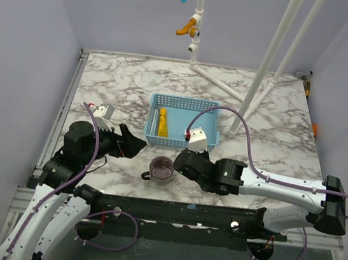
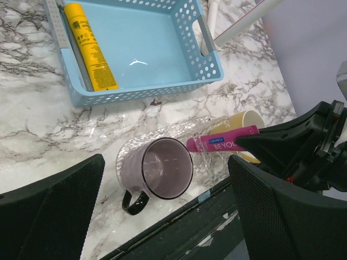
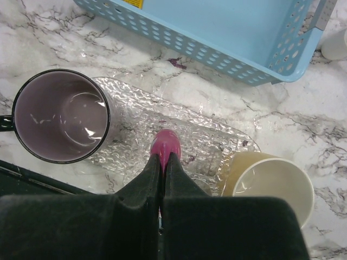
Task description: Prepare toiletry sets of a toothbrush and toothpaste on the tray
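My right gripper [image 3: 164, 158] is shut on the magenta-pink toothpaste [image 3: 165, 141] and holds it low over the clear, rippled tray [image 3: 217, 142]. In the left wrist view the same pink tube [image 2: 219, 144] sticks out of the right gripper's black fingers [image 2: 271, 145] above the tray [image 2: 179, 132]. The yellow toothpaste [image 2: 91, 49] lies in the light-blue basket [image 2: 162, 89]. A thin grey strip lies beside it, and I cannot tell if it is a toothbrush. My left gripper [image 1: 135, 143] hangs wide open and empty, left of the tray.
A purple mug [image 3: 60, 115] stands at the tray's left end and a pale yellow cup [image 3: 268, 189] at its right end. The basket [image 1: 210, 108] sits just behind them. White pipes [image 1: 270, 59] rise at the back right. The table's near edge [image 2: 179, 211] runs close below the mug.
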